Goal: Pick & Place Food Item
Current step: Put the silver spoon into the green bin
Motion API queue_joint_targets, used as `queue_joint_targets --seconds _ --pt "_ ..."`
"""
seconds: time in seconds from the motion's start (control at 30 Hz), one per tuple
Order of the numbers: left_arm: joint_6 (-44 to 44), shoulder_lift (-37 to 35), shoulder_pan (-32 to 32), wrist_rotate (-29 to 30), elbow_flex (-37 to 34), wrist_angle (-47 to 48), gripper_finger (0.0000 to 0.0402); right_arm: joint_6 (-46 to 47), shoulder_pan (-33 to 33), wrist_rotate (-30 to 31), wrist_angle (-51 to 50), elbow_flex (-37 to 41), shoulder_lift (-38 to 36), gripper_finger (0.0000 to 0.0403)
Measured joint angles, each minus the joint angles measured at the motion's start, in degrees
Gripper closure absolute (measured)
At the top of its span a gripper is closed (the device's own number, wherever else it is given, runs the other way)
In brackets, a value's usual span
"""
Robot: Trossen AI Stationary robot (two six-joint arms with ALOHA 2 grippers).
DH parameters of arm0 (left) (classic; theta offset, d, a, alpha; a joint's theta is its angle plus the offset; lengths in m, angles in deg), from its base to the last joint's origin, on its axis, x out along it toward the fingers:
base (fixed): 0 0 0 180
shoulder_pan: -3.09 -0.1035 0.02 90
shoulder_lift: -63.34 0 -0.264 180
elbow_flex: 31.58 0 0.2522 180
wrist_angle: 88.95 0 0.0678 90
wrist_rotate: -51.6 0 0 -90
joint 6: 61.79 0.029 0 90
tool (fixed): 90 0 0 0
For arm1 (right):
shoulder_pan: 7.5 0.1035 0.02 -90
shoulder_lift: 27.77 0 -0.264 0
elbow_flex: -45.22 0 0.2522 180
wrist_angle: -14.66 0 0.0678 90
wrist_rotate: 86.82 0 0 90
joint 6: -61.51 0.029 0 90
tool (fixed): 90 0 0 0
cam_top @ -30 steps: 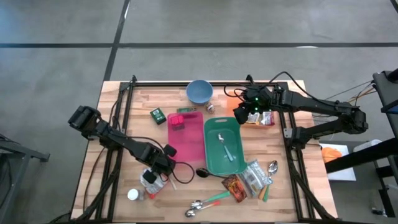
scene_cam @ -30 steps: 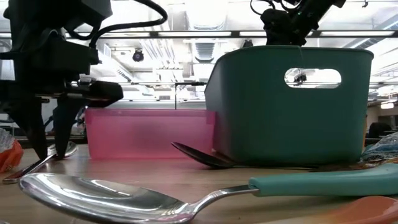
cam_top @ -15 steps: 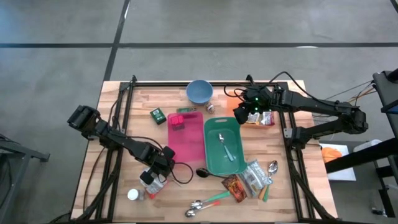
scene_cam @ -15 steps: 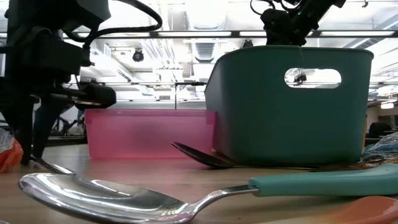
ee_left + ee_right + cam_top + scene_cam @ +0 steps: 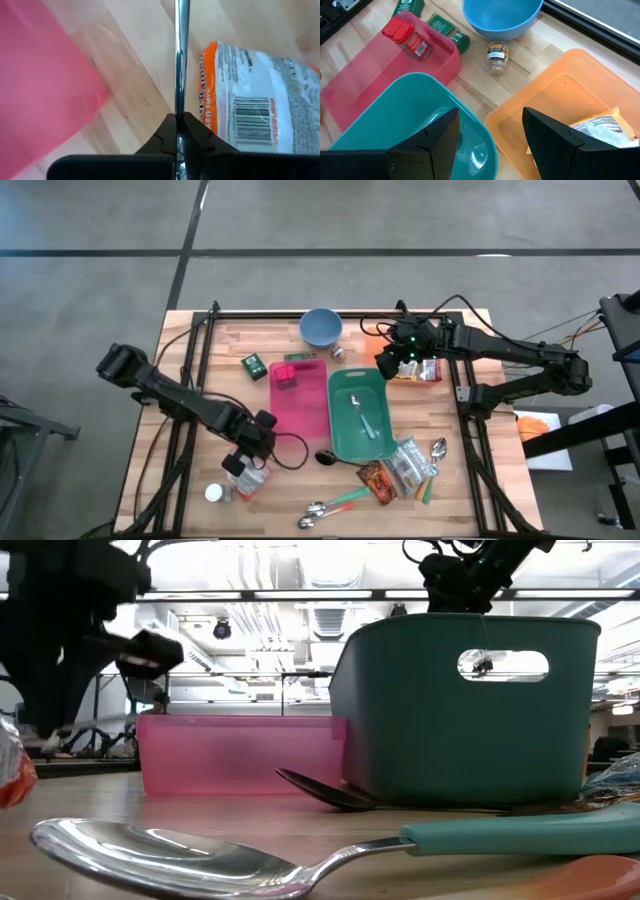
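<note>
An orange-and-white food packet [image 5: 255, 100] lies flat on the wooden table near its front left [image 5: 247, 477]. My left gripper [image 5: 252, 448] hovers just above and beside the packet, shut on a thin metal spoon handle [image 5: 179, 60]. The spoon's bowl is out of view. My right gripper [image 5: 490, 135] hangs open and empty at the back right, over the gap between the teal bin [image 5: 358, 415] and the orange bin [image 5: 560, 100]. The orange bin holds a pale packet [image 5: 600, 125]. A pink bin [image 5: 300, 400] stands between the two arms. My left gripper pinches the metal handle [image 5: 178, 107] between its two fingertips [image 5: 165, 131]. The fingers come steeply from above. The handle runs straight on past the fingertips, along their line. It passes beside the packet's orange edge; whether its far end touches the table I cannot tell.
A blue bowl [image 5: 321, 327] and a small spice jar [image 5: 496, 54] stand at the back. A red-capped jar [image 5: 410, 37] lies in the pink bin. Snack packets [image 5: 395, 470] and several spoons [image 5: 335, 505] lie along the front right. A white cap [image 5: 213, 493] sits at the front left.
My left gripper has shut on the spoon handle and risen. The spoon lay flat on the table, then tipped with one end up, and in the low view it has now left the spot where it lay. My right arm has kept still.
</note>
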Motion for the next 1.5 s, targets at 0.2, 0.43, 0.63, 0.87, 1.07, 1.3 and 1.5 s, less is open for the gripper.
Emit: queue_joint_targets --seconds 0.2,0.43,0.63,0.87,1.07,1.3,1.5 --pt "-4.7 -3.5 0.0 0.4 0.8 0.9 0.0399 -0.9 0.0 -6.3 0.7 0.0 0.0 0.0187" --pt "-12.1 -5.8 -0.9 0.6 0.9 1.2 0.0400 -5.3 0.4 -7.8 2.4 0.0 0.0 0.0187" --pt "-27.6 -7.1 -3.4 0.2 0.9 1.2 0.0400 -14.8 2.3 -12.9 4.2 0.0 0.0 0.0187" --pt "-47.9 -10.6 -7.5 -5.1 0.9 -0.7 0.0400 -30.0 9.2 -12.8 6.5 0.0 0.0 0.0187" --pt "-60.0 -16.1 -10.9 -4.4 2.5 -4.7 0.0400 -35.1 13.9 -9.2 9.5 -2.6 0.3 0.0187" --pt "-72.1 -18.0 -19.3 -3.8 5.6 -11.4 0.0400 -37.5 14.3 -6.8 7.5 -12.7 5.6 0.0187" --pt "-74.5 -17.3 -25.4 -10.2 6.9 -11.8 0.0400 -49.0 15.5 -5.1 -2.0 -26.4 15.7 0.0187"
